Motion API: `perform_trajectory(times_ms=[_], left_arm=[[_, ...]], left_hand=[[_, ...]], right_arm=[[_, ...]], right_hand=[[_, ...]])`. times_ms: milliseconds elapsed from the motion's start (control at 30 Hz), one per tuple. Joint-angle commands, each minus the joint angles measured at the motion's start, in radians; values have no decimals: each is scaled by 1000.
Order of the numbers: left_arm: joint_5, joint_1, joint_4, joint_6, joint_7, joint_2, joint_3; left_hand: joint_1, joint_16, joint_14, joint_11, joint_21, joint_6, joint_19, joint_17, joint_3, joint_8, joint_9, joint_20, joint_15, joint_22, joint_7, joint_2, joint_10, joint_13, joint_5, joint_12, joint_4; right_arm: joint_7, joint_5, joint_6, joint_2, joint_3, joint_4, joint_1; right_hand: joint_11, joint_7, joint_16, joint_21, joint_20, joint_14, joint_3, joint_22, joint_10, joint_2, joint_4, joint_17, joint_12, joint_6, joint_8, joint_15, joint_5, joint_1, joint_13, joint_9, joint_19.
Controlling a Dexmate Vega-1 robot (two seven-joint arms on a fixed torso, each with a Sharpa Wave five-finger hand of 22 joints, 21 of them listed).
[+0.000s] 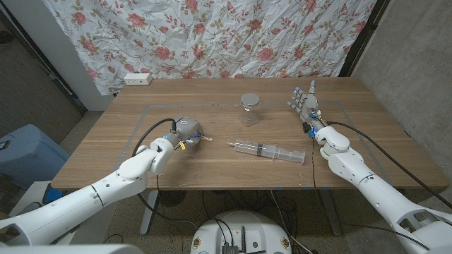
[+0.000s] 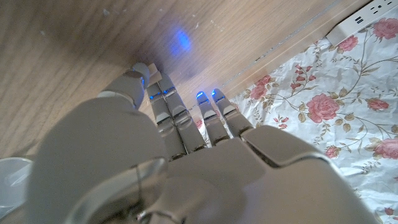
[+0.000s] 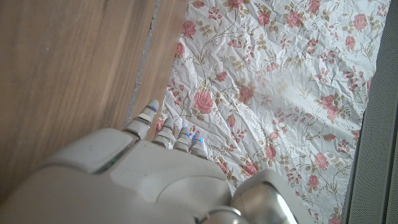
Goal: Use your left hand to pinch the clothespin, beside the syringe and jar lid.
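A small wooden clothespin [image 1: 206,139] lies on the table left of centre, and one end pokes out from under my left hand [image 1: 186,131]. The fingers of that hand curl down over the clothespin and seem to pinch it. In the left wrist view my left hand [image 2: 180,143] points its fingers down at the wood, hiding most of the clothespin. A clear syringe [image 1: 268,150] lies to the right of the clothespin. A clear jar with a grey lid [image 1: 249,109] stands behind it. My right hand [image 1: 305,103] stands upright at the right, fingers apart, holding nothing.
A thin taped rectangle [image 1: 148,107] marks out the work area on the wooden table [image 1: 212,173]. A white power strip [image 1: 138,78] lies at the far left corner. A floral cloth [image 1: 233,35] hangs behind the table, and a blue bin [image 1: 28,152] stands on the floor at the left.
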Motion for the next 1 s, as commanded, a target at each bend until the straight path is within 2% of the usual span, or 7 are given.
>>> perform_trajectory(times_ms=[33, 667, 1000], left_arm=[[-4, 1, 6, 2, 6, 2, 3], [-8, 0, 15, 4, 15, 2, 8], [-16, -16, 18, -14, 13, 3, 6]], left_hand=[[17, 7, 21, 0, 7, 45, 21, 2, -7, 10, 5, -2, -125, 2, 3, 1, 32, 3, -4, 6, 1], [30, 6, 58, 0, 7, 111, 51, 3, -16, 11, 6, -8, -137, 3, -1, 17, 99, 4, -4, 9, 3], [33, 5, 66, -3, 6, 110, 55, 3, -20, 4, 7, -7, -139, 3, -3, 20, 100, 4, -4, 4, 3]], right_arm=[[1, 0, 0, 0, 0, 1, 1], [1, 0, 1, 1, 0, 3, 1], [2, 0, 2, 1, 0, 4, 1]], right_hand=[[-6, -7, 6, 4, -1, -10, -5, 5, 0, 72, 0, 3, 7, -3, 6, -35, 5, 0, 3, 2, 4], [-7, -7, 5, 4, 0, -10, -5, 5, 1, 72, 0, 3, 7, -3, 6, -35, 5, 0, 3, 2, 4], [-8, -7, 6, 4, 0, -10, -5, 5, 1, 72, 0, 3, 7, -3, 6, -36, 5, 0, 3, 2, 4]])
